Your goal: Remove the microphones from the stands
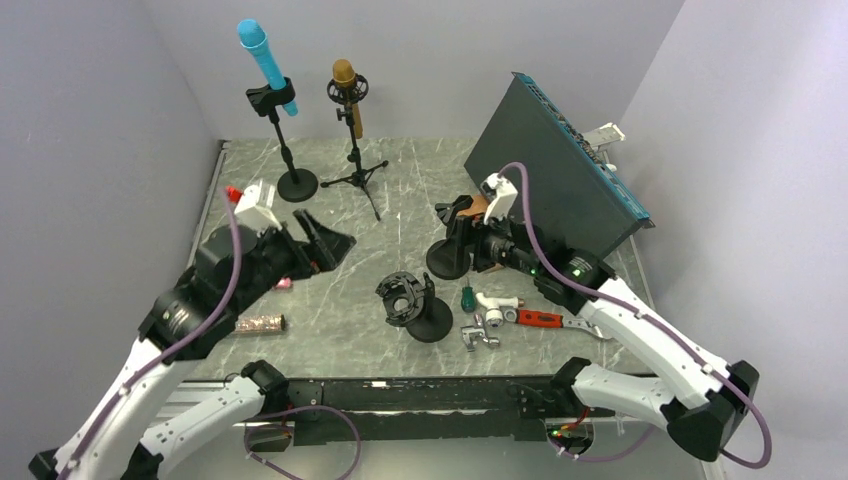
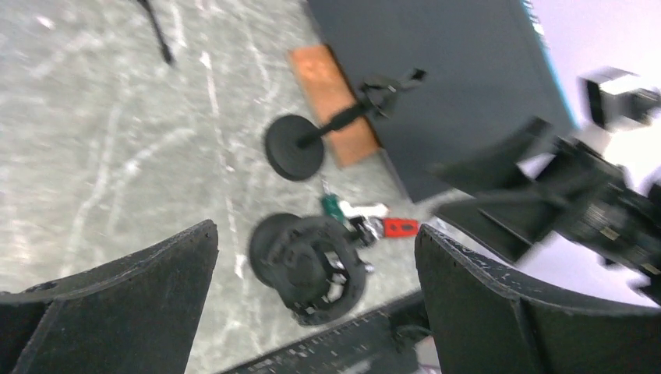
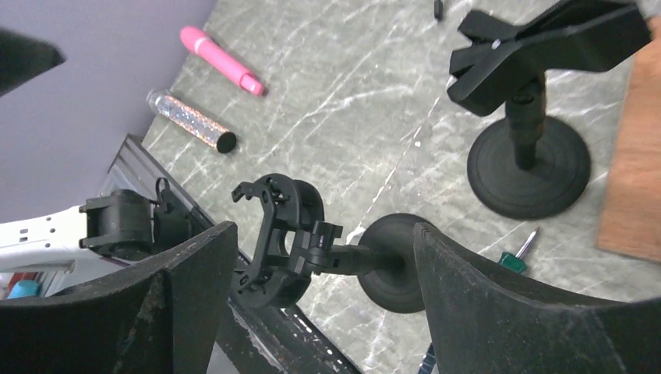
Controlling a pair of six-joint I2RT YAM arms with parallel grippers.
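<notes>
Top external view: grey marbled table (image 1: pixel 400 200), both arms reaching in from the near edge.
Dark panel (image 1: pixel 550 170): leans at the far right.
Left gripper (image 2: pixel 316 230): jaws spread wide, gripping nothing, over the table's left side.
Right gripper (image 3: pixel 323 230): jaws spread wide, gripping nothing, close to the clip stand (image 3: pixel 526 117).
Ring-mount stand (image 1: pixel 415 305): near the front edge, centre.
Blue microphone (image 1: pixel 262 55): tilted, clamped in its round-base stand (image 1: pixel 285 150), far left.
Gold microphone (image 1: pixel 347 90): held in the tripod stand (image 1: pixel 356 170) just right of it.
Glitter microphone (image 1: pixel 260 323): lying flat, front left.
Pink microphone (image 3: pixel 222 61): lying near it.
Screwdriver (image 1: pixel 466 297): just beside the ring-mount stand.
</notes>
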